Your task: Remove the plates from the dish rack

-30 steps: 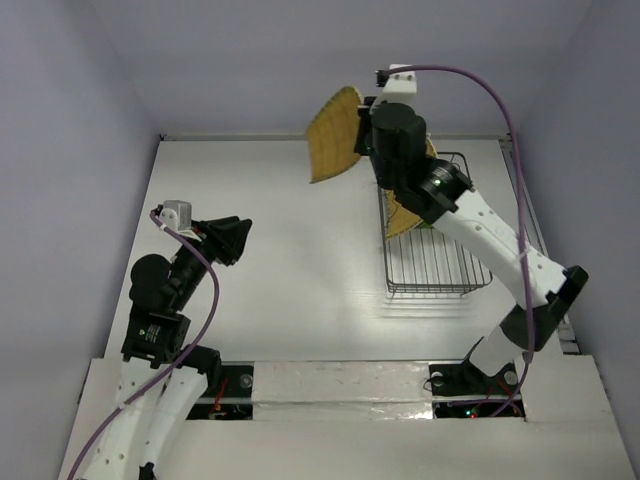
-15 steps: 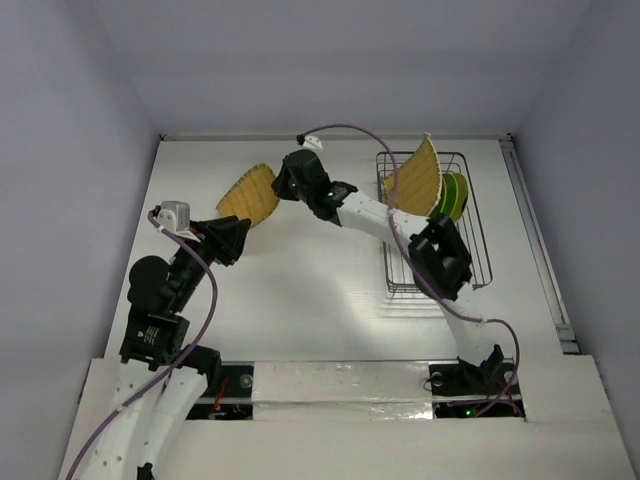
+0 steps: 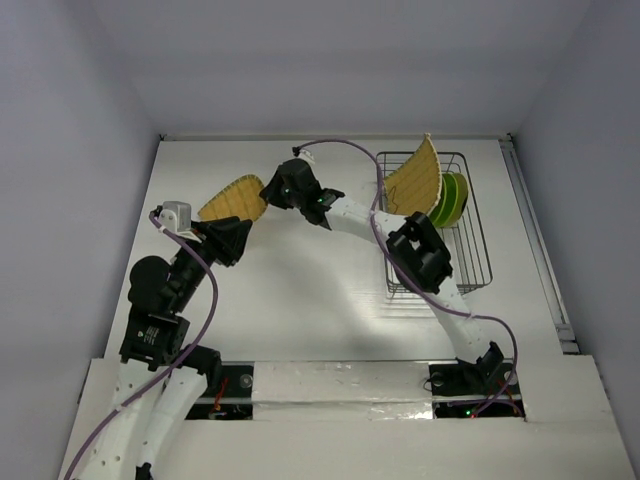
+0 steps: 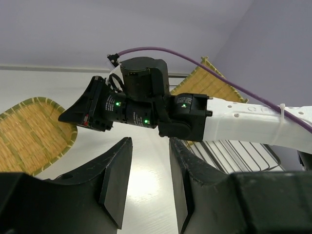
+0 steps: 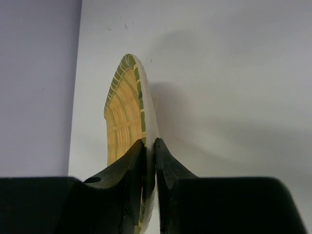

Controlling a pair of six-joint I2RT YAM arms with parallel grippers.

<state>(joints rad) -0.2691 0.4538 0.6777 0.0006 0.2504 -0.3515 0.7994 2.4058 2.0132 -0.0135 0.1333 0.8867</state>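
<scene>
At the near edge of the table (image 3: 300, 300) the left arm stands over the left side. Its left gripper (image 4: 149, 142) has its jaws about half apart with nothing between them, and it is aimed across the table at the plate. I judge it is held there either to take the plate or simply to keep out of the way. Just beyond it, the right arm reaches from its base on the right across to the left half of the table. The right gripper (image 5: 149, 142) is nipped nearly closed on the rim of the yellow grid-patterned oval plate (image 3: 230, 200). That thin pinch on the edge suits a plate that was standing on edge between prongs, where only the rim could be reached. Carrying it this far left probably aims it at open table well apart from the rack. The oval plate's long axis runs straight out from the fingers, away from the rack toward the left side. Its patterned face is tilted up and partly toward the left arm. Whether its outer end touches the table I cannot tell. Farthest back on the right, the dish rack (image 3: 465, 262) holds another yellow plate (image 3: 418, 180) upright on edge, with lime-green plates (image 3: 455, 197) just beside it, so there is more to unload.
</scene>
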